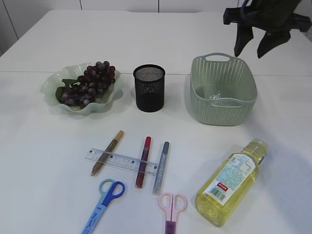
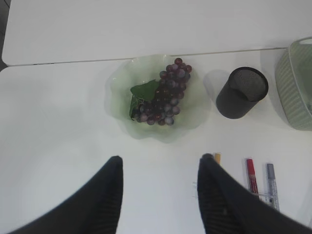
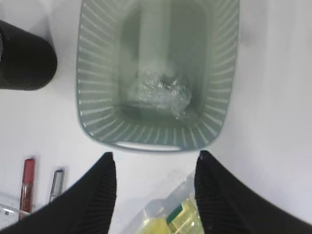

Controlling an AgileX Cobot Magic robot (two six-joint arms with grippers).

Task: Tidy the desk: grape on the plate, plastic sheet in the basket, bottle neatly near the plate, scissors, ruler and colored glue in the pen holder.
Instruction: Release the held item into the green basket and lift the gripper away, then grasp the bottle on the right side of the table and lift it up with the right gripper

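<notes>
A bunch of grapes [image 1: 90,83] lies on the green plate [image 1: 51,84]. The crumpled plastic sheet [image 3: 163,92] sits inside the basket [image 1: 223,90]. A yellow bottle [image 1: 233,181] lies on its side at front right. The clear ruler [image 1: 121,161] lies over gold [image 1: 107,152] and red glue pens, its end by the silver one. Blue scissors [image 1: 105,200] and pink scissors [image 1: 171,207] rest at the front edge. The black mesh pen holder [image 1: 149,87] stands empty. My right gripper [image 3: 155,158] hangs open above the basket's near rim. My left gripper [image 2: 161,163] is open and empty, high above the table near the plate [image 2: 117,92].
The basket stands right of the pen holder, the plate left of it. A seam between tabletops runs behind them. Bare white table lies left of the ruler and between the back row and the glue pens.
</notes>
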